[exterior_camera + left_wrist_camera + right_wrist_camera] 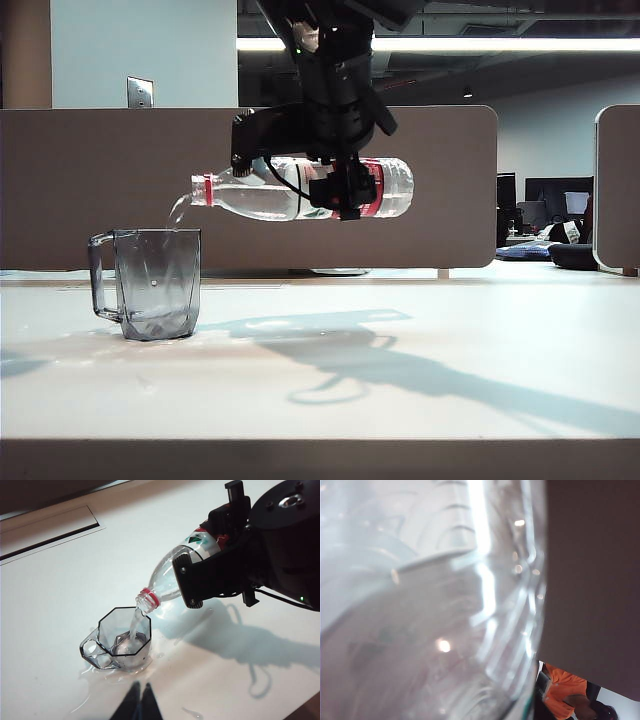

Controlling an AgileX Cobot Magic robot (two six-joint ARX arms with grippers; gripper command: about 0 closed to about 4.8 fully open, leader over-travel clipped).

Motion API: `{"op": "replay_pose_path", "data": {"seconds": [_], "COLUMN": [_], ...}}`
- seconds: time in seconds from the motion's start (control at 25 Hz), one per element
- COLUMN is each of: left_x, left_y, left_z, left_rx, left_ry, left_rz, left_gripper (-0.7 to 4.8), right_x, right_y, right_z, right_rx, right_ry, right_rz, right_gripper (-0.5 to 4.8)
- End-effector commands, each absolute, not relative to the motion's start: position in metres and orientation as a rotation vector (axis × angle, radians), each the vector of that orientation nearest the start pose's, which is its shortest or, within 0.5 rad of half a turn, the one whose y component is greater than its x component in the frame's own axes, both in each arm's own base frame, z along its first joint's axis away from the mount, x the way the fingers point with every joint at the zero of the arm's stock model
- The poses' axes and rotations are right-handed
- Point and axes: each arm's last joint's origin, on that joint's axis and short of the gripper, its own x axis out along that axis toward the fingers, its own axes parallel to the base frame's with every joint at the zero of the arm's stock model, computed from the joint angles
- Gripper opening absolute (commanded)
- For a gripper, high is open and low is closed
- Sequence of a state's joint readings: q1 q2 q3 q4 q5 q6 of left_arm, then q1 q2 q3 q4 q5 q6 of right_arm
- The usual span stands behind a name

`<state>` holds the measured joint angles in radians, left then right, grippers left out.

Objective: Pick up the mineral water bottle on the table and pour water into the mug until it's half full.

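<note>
Above the mug (pixel 157 283) on our bench (pixel 420 400), our right end effector (pixel 338 190) clamps the tilted mineral water bottle (pixel 262 192), pouring; our left end effector (pixel 136 704) hovers nearby, fingers together.

I count one bottle (pixel 290 190), lying level in the upper middle of the exterior view, and one mug (pixel 155 283) at lower left on the one table (pixel 420 400). Two grippers are mine: the right gripper (pixel 345 190) clamped round the bottle, the left gripper (pixel 137 705) a dark pair of fingertips at the bottom edge.
</note>
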<state>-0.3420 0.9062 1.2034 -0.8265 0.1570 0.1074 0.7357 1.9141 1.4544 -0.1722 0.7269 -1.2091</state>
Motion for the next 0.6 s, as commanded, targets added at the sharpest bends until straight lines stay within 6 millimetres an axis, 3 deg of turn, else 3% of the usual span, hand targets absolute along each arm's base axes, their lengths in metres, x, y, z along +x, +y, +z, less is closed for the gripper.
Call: {"op": "replay_pose_path", "data": {"seconds": [0.04,0.6], "left_x": [0.1456,0.1456], "left_y": [-0.0570,-0.0570], "left_z": [0.3941,0.3942], "left_rx": [0.147,0.146], "left_ry": [0.489,0.488], "left_rz": [-0.521,-0.520], "left_gripper": [-0.05,-0.05], "right_x": [0.3304,0.3292], "right_y": [0.2733,0.2728], "right_z": [0.2548,0.2527], "right_rx": [-1.574,-1.588], "right_ry": [0.392,0.409], "right_rz": [0.262,0.278], "right_gripper": [3.04,3.04]}}
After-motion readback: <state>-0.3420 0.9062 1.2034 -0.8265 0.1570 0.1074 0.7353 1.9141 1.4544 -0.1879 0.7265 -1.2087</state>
